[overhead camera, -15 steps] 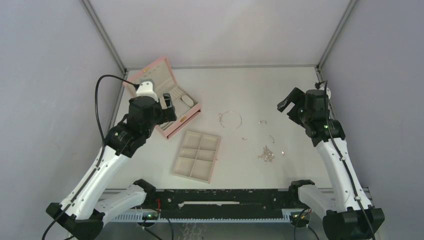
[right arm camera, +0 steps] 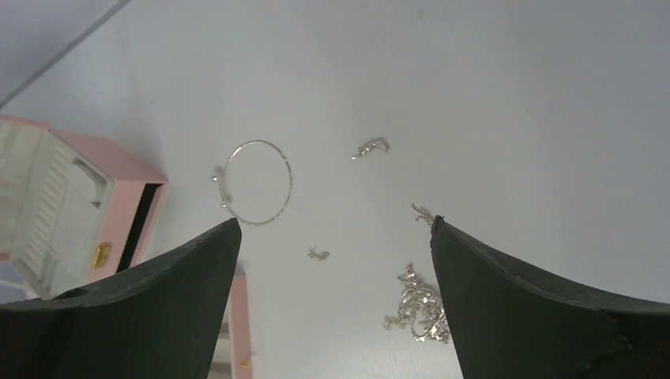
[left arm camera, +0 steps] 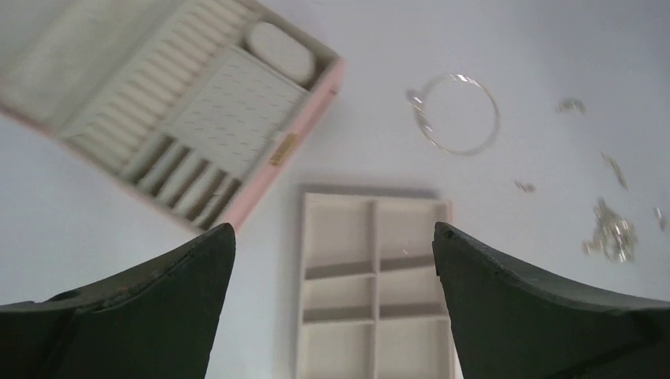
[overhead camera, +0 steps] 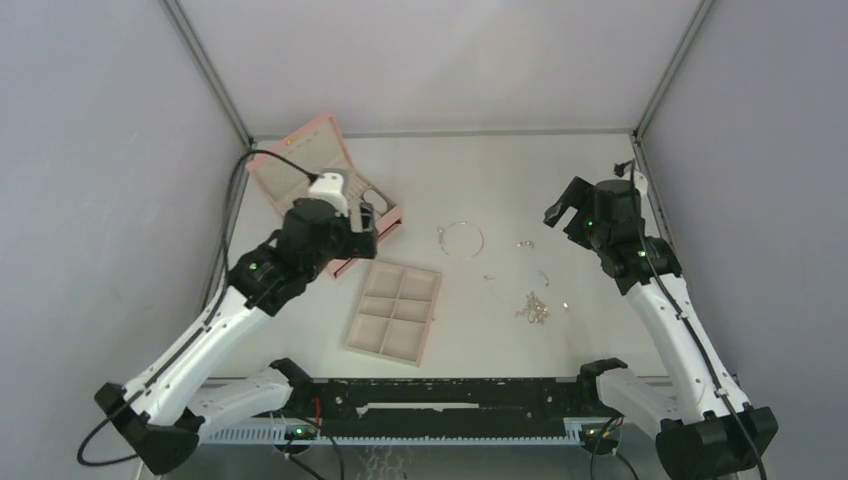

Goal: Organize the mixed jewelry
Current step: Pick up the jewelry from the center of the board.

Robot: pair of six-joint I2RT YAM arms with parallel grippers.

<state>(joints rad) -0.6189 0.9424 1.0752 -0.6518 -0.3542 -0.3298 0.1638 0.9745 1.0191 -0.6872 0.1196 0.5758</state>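
The mixed jewelry lies loose on the table's right-centre. A thin silver bangle forms a ring; it also shows in the left wrist view [left arm camera: 458, 114] and the right wrist view [right arm camera: 257, 181]. A small chain cluster [overhead camera: 532, 308] [right arm camera: 417, 306] [left arm camera: 610, 237] lies nearer. Tiny pieces [overhead camera: 525, 243] [right arm camera: 370, 148] [right arm camera: 318, 253] are scattered between them. My left gripper [overhead camera: 362, 222] [left arm camera: 332, 237] is open and empty, held above the box's front edge and the tray. My right gripper [overhead camera: 560, 212] [right arm camera: 333, 225] is open and empty, held above the pieces.
An open pink box [overhead camera: 310, 165] [left arm camera: 316, 106] [right arm camera: 118, 170] stands at the back left, its cream insert showing. A beige six-compartment tray [overhead camera: 380, 305] [left arm camera: 375, 260] lies in front of it, with nothing in its compartments. Grey walls close in the table.
My left arm has swung right, from over the pink box toward the tray. My right gripper has shifted slightly left. The jewelry has not moved.
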